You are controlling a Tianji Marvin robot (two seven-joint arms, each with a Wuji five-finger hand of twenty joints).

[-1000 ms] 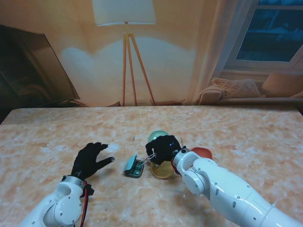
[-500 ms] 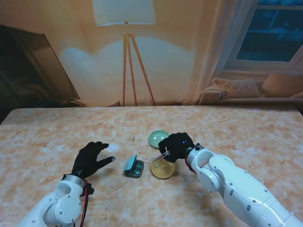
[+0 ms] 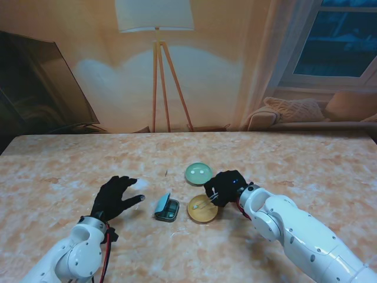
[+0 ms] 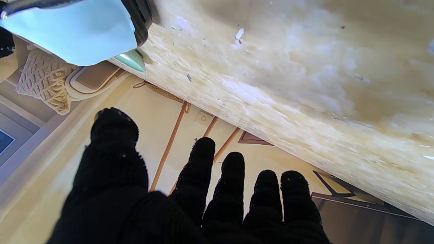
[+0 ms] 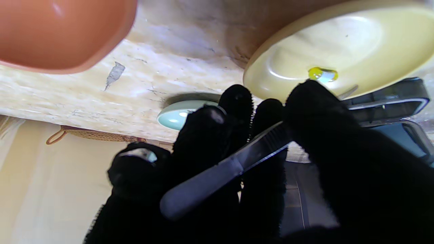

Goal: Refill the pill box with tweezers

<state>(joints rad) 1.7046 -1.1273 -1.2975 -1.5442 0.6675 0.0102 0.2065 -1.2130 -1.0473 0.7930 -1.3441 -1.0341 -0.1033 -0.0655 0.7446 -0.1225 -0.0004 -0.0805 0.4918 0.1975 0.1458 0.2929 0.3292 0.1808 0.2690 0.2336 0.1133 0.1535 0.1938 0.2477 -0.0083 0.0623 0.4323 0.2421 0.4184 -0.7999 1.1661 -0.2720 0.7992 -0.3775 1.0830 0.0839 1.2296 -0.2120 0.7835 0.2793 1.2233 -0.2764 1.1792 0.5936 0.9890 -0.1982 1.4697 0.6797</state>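
Observation:
A teal pill box (image 3: 167,208) lies open mid-table, its lid raised; a blurred corner of the pill box (image 4: 78,30) shows in the left wrist view. Just to its right sits a yellow dish (image 3: 202,210) holding one yellow pill (image 5: 322,74). My right hand (image 3: 224,187) is shut on silver tweezers (image 5: 223,169), whose tips reach over the yellow dish (image 5: 339,44) near the pill. My left hand (image 3: 113,197) hovers open above the table left of the pill box, fingers spread and holding nothing.
A green dish (image 3: 198,173) lies farther from me, behind the yellow one. A red-orange dish (image 5: 61,30) sits close to my right hand, hidden by the arm in the stand view. The marble table (image 3: 294,159) extends widely to both sides.
My right hand has drawn the tweezers rightward, from over the pill box to over the yellow dish, uncovering the green dish. The left hand has stayed put.

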